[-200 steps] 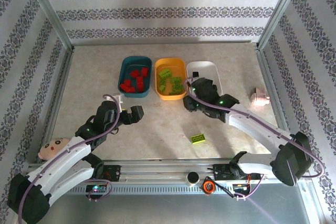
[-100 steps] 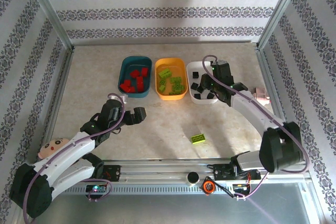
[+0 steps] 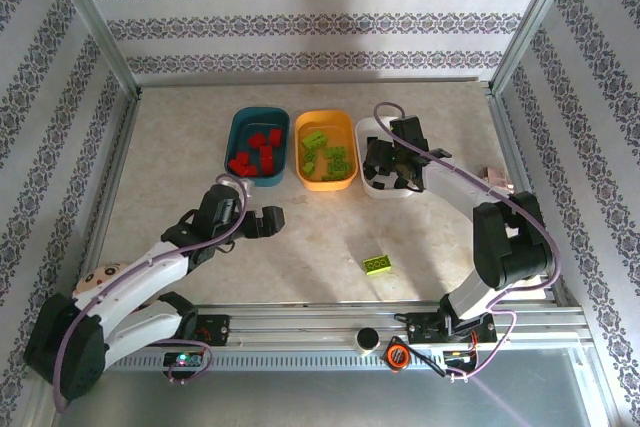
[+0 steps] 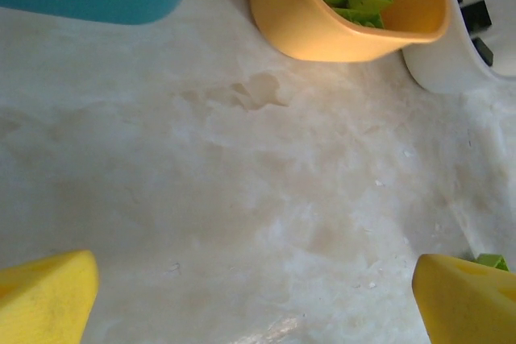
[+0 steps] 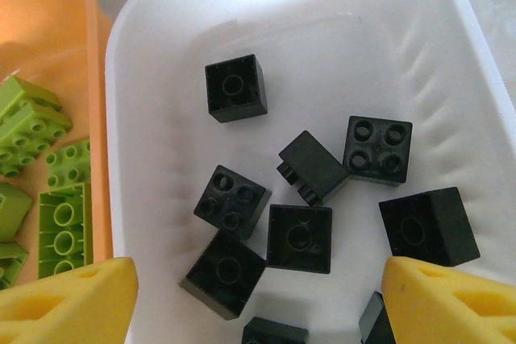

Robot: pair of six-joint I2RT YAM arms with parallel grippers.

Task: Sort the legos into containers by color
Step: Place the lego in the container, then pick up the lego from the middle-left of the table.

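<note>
"Legos [image 3: 262,150]: state position by colour."

"Red bricks [image 3: 243,161] lie in the dark teal tray [image 3: 256,183]. Lime green bricks [image 3: 327,154] lie in the orange-yellow tray [image 3: 325,185]. Black bricks [image 5: 298,238] lie loose in the white tray [image 5: 153,102], some studs up, some tipped over. The three trays stand side by side in a row on the tabletop [image 3: 180,147], with teal at left, orange-yellow in the middle and white at right."

"Any brick outside a tray?"

"One. A single lime green brick [image 3: 378,265] lies studs up on the bare tabletop. It is well apart from the trays, toward the near edge, between the two arms."

"Left gripper [image 3: 270,220]: state."

"Spread wide, with nothing between its yellow fingers [image 4: 48,296]. It hangs over bare tabletop on the near side of the teal and orange-yellow trays, apart from the loose green brick. In the left wrist view a corner of that brick shows past one fingertip."

"Right gripper [image 5: 258,304]: state."

"Spread wide, gripping nothing. It is positioned over the white tray, facing down onto the black bricks."

"Other items?"

"A round doll face [image 3: 98,282] sits at the left edge beside the left arm. A small pink object [image 3: 497,179] lies at the right edge, partly hidden by the right arm"
</note>
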